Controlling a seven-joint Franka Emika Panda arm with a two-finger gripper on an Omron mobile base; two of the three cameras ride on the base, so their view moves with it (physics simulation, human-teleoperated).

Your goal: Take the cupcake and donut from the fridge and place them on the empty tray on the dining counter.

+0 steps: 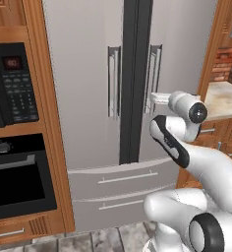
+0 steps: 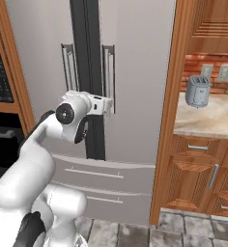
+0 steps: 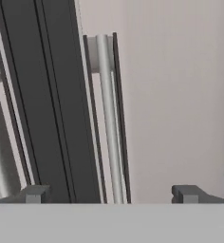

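A: Reaching w/ gripper spread wide, nothing held, right-door handle between tips.
B: Fridge shut; door prob heavy, stiff. Handle's smooth, so grab mid-bar, squarely.

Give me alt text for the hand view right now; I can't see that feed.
The closed right door of the grey fridge fills the frame, its vertical bar handle standing just left of centre. The open pincer faces it, with that handle between its two dark fingertips and not touched. Left of it run the dark door seam and the left door's handle.
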